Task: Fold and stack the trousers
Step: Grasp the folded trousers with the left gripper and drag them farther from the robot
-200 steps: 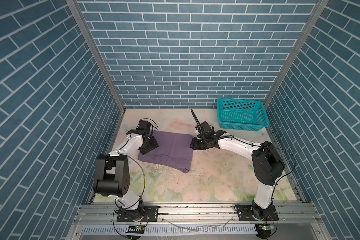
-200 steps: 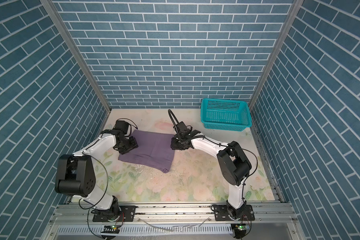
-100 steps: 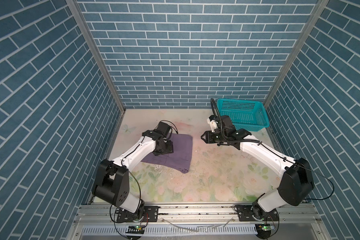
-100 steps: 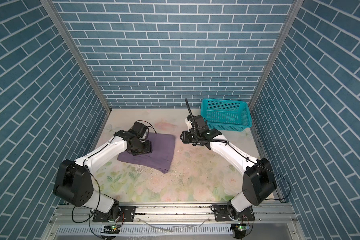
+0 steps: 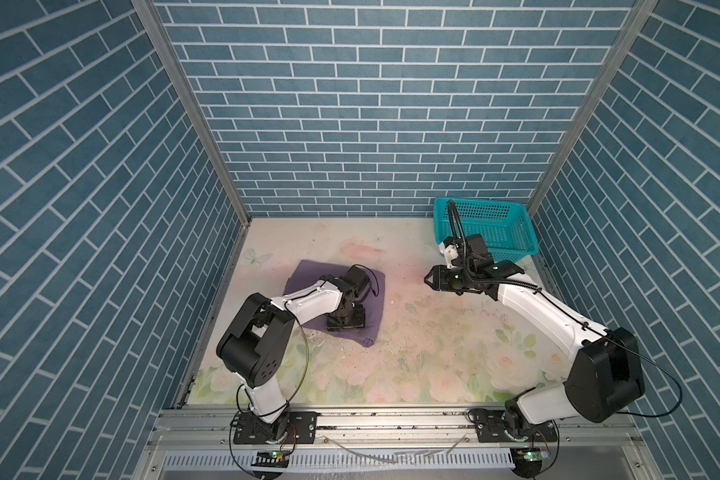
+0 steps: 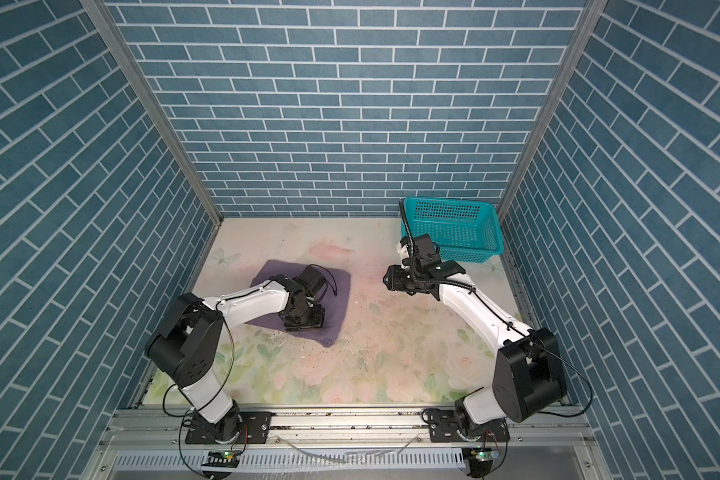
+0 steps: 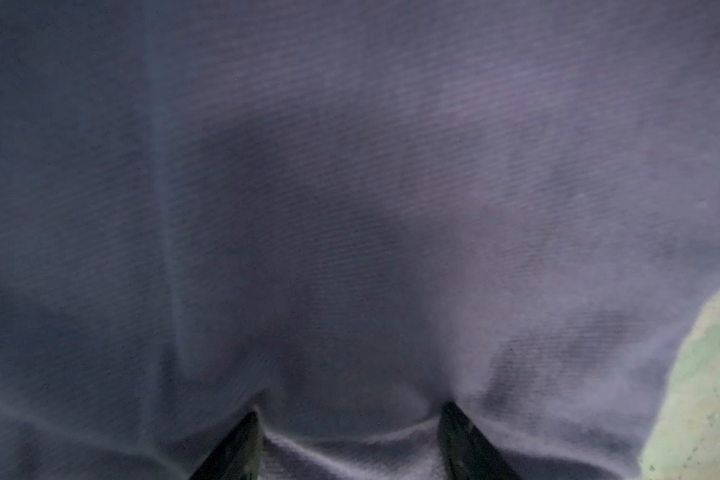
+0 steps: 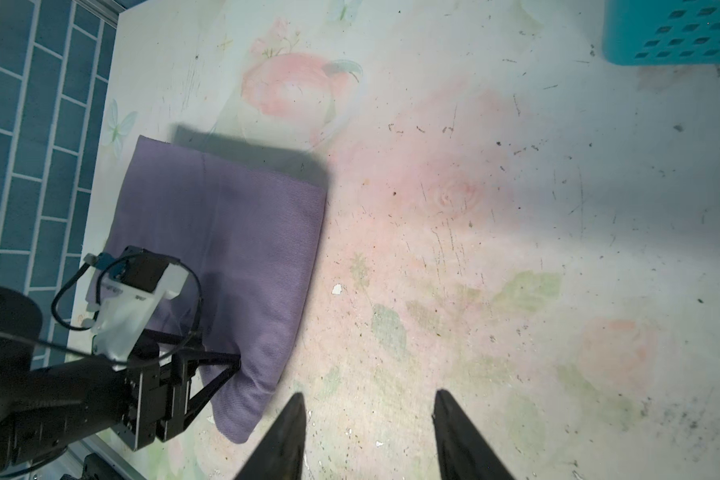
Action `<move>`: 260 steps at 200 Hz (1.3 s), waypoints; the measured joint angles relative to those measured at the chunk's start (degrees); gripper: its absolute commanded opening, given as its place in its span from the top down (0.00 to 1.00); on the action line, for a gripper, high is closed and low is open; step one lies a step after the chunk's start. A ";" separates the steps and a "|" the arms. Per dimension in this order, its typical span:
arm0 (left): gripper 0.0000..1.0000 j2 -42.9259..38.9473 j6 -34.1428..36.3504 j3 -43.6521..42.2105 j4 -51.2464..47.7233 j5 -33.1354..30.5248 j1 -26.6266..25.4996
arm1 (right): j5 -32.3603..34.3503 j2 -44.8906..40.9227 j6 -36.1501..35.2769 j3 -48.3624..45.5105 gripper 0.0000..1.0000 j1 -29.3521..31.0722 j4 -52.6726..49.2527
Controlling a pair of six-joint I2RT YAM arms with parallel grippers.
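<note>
1. The table [image 5: 433, 357] is a flat mat printed with pale roses and green leaves, and it lies beneath both pairs of fingers. The right wrist view shows its scratches, dark specks and white chips. In both top views these blur into a faint haze.
2. The trousers [image 5: 308, 276] [image 6: 275, 274] are folded into a soft, roughly rectangular pad of muted-purple cloth with rounded edges.
   - They lie directly under the left fingers and well apart from the right fingers, across bare mat.
   - In both top views the left arm covers the middle of the pad.
   - The right wrist view [image 8: 225, 232] shows the fine diagonal ribbing and a stepped layer along one edge.
   - The left wrist view [image 7: 350, 166] shows only dim, blurred weave and a corner of mat.
3. The basket [image 5: 499, 224] [image 6: 454, 232] is teal plastic, rectangular, with perforated mesh walls. It sits near the right gripper, behind its fingers. In the right wrist view [image 8: 674, 37] the frame cuts off all but one corner.
4. The right gripper [image 5: 429, 282] [image 6: 385, 280] [image 8: 368, 399] has dark, tapered fingers that are moderately spread with nothing between them. It hangs above bare mat with its tips pointing towards the trousers.
5. The left gripper [image 5: 346, 326] [image 7: 350, 415] has its fingers apart, with the tips pressed into the cloth. The cloth puckers into a low ridge between them, pressed rather than clamped. In both top views the fingertips are hard to make out.
</note>
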 measured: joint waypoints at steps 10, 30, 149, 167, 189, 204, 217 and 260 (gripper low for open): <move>0.34 0.55 0.37 0.70 -0.04 0.96 1.84 | -0.11 0.00 0.02 0.00 0.50 -0.09 -0.17; 0.34 1.88 1.51 2.36 0.42 1.88 6.84 | -0.13 0.00 0.07 0.00 0.50 -0.17 -0.24; 0.38 21.57 1.18 29.62 -0.20 2.71 23.80 | 2.99 2.58 -0.02 0.07 0.50 -1.99 -3.85; 0.38 22.49 -1.20 30.95 0.98 3.13 24.87 | 3.58 2.54 -0.04 0.07 0.50 -2.64 -4.31; 0.37 24.00 -3.89 33.29 1.70 3.06 25.99 | 3.93 2.12 -0.04 0.02 0.50 -3.50 -4.55; 0.37 25.40 -5.33 35.54 1.97 3.08 26.47 | 3.96 1.84 -0.04 0.02 0.50 -3.91 -4.59; 0.37 26.99 -6.67 37.90 2.38 3.15 26.80 | 3.93 1.70 -0.04 0.02 0.50 -4.17 -4.68; 0.37 30.73 -11.87 42.84 6.47 4.44 27.02 | 4.24 0.35 -0.04 -0.07 0.50 -4.55 -5.33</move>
